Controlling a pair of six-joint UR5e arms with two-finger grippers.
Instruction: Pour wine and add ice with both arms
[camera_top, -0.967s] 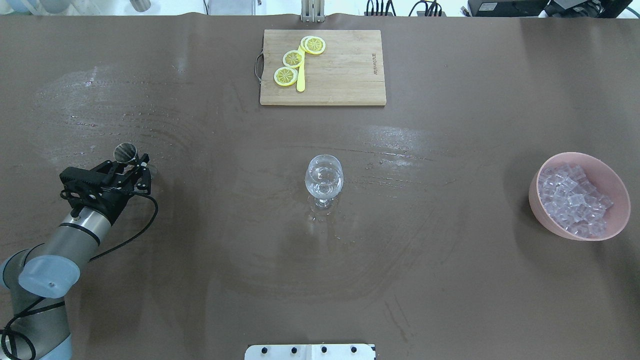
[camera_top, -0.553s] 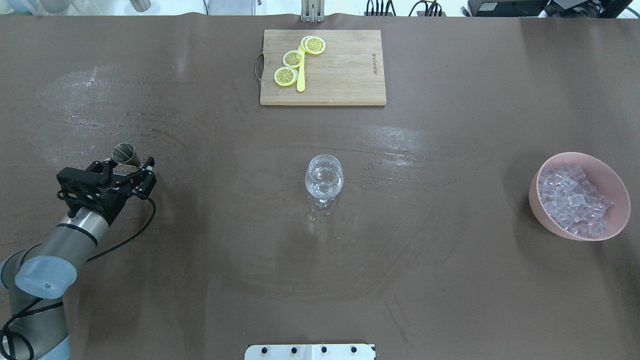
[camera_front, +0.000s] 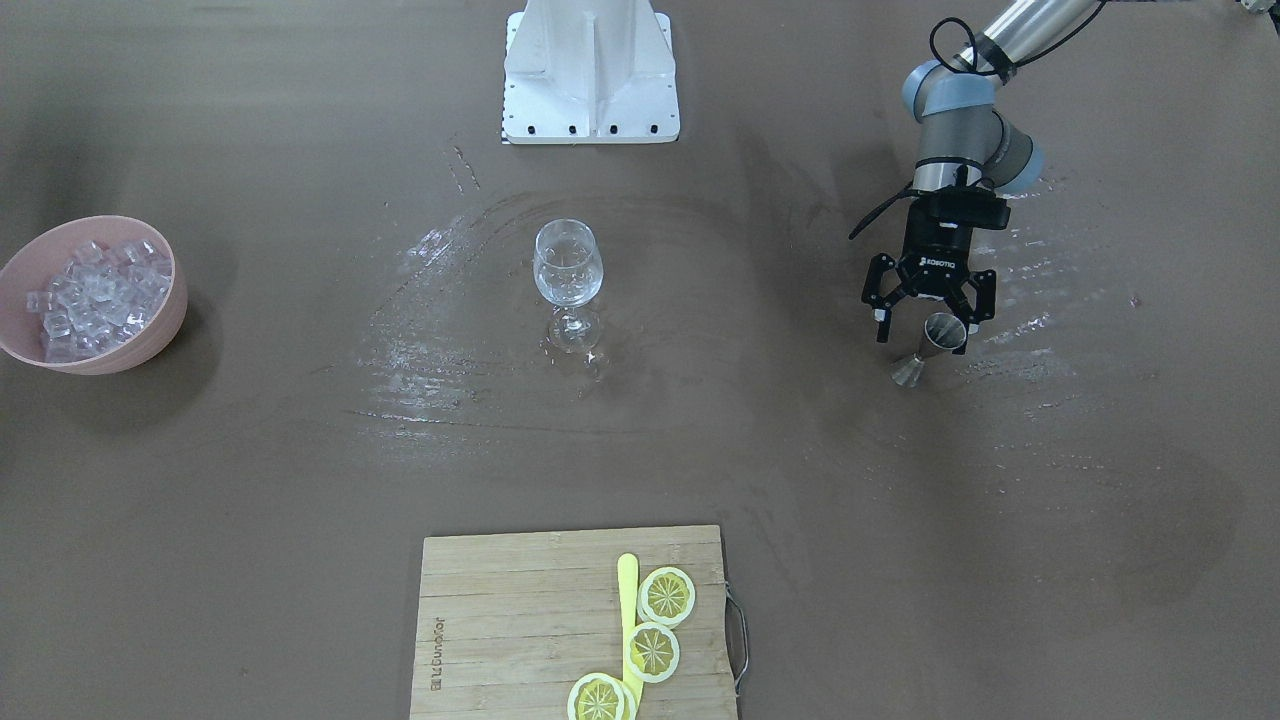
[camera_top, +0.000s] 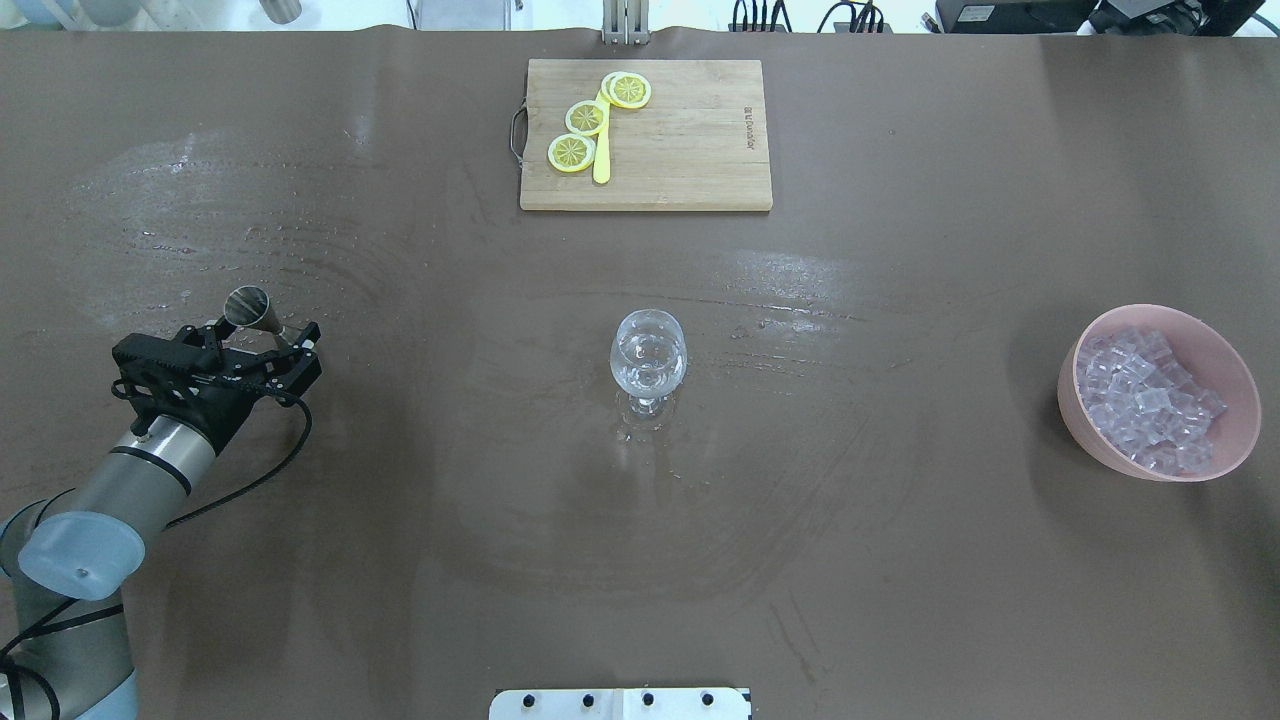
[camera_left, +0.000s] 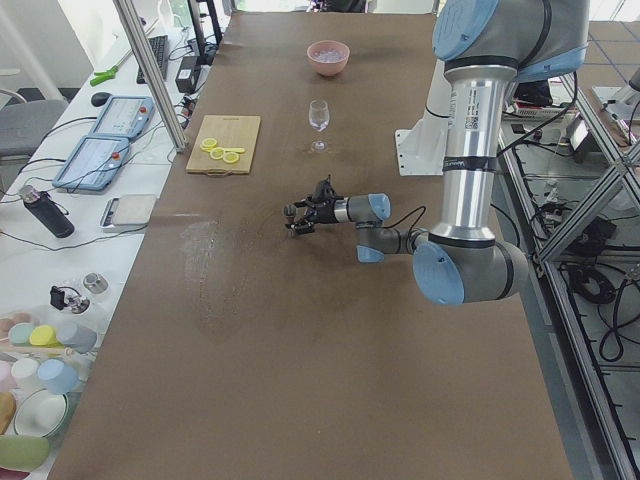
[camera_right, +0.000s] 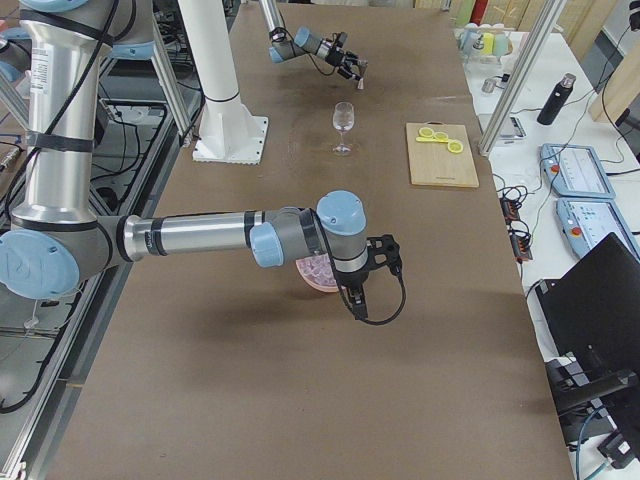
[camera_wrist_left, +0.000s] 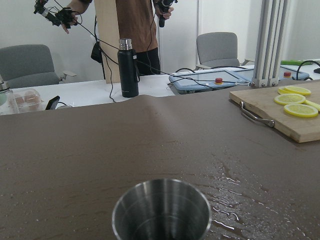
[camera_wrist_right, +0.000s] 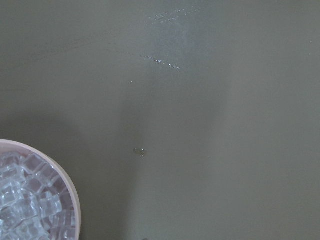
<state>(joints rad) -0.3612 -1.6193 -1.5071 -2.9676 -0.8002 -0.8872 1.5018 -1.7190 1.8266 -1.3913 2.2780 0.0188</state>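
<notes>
Everything hangs off the wine glass (camera_top: 648, 362), standing upright at the middle of the table (camera_top: 900, 560). Straight beyond it, towards the far edge, lies the cutting board (camera_top: 680, 150). On the board's left end, by its handle, sit the lemon slices (camera_top: 586, 117), overlapping in a row. Well out to the glass's right is the bowl (camera_top: 1238, 385), with the ice (camera_top: 1145, 400) heaped inside it. Well out to the glass's left stands the jigger (camera_top: 250, 305), upright on the table. The left gripper (camera_top: 262, 338) sits just in front of it, fingers parted, the jigger nearer the left one. In front of the glass, at the near edge, is the stand's base (camera_top: 620, 703).
</notes>
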